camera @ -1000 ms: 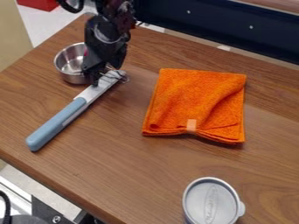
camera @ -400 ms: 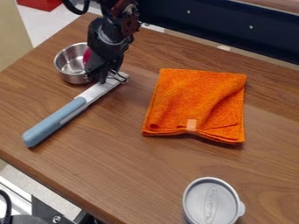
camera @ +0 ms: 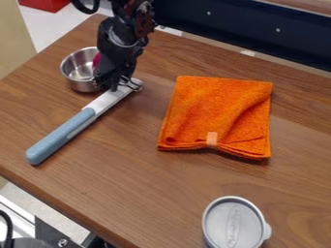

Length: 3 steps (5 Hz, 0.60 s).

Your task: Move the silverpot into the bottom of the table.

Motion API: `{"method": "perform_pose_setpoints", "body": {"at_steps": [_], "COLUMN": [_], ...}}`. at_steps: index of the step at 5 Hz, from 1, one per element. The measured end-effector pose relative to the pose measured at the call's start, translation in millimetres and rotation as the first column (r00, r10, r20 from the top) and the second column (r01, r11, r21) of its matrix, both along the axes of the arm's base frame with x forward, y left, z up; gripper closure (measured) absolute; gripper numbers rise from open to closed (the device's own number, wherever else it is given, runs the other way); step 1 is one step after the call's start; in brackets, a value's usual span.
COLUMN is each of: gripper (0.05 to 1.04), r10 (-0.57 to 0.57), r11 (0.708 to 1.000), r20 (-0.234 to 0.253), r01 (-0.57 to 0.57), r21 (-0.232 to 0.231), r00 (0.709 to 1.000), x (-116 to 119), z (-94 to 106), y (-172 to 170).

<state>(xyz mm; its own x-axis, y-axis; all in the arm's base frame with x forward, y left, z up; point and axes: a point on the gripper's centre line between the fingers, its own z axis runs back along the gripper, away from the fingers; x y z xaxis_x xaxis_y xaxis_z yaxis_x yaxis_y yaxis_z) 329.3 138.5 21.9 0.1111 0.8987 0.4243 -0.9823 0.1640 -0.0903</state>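
The silver pot [camera: 76, 77], a small round metal bowl, stands upright at the upper left of the table. Something pink shows inside it by its right wall. Coming down from the top edge, the black gripper [camera: 111, 84] is low over the table at the pot's right side, covering part of its rim. Just under the gripper's tip lies the metal end of a blue-handled utensil [camera: 59, 137]. Whether the gripper touches the pot or the utensil, I cannot tell.
An orange folded cloth [camera: 217, 114] lies right of centre on the wooden table [camera: 148, 189]. A lidded grey container [camera: 234, 225] stands near the bottom right. A dark blue panel [camera: 242, 26] runs behind the table's back edge.
The gripper is still about where it was a second ago. The utensil's handle end has swung a little to the left. The pot looks unmoved.
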Motion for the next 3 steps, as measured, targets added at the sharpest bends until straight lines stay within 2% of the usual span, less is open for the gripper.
{"method": "perform_pose_setpoints", "body": {"at_steps": [1, 2, 3], "gripper": [0.700, 0.700, 0.700], "r10": [-0.044, -0.123, -0.154], "r11": [0.999, 0.986, 0.979], "r20": [-0.001, -0.014, 0.015], "r01": [0.044, 0.124, 0.150], "r21": [0.032, 0.111, 0.139], "r00": [0.999, 0.992, 0.988], "x": [4.4, 10.0, 11.2], "z": [3.6, 19.3, 31.8], "y": [-4.1, -9.9, -14.0]}}
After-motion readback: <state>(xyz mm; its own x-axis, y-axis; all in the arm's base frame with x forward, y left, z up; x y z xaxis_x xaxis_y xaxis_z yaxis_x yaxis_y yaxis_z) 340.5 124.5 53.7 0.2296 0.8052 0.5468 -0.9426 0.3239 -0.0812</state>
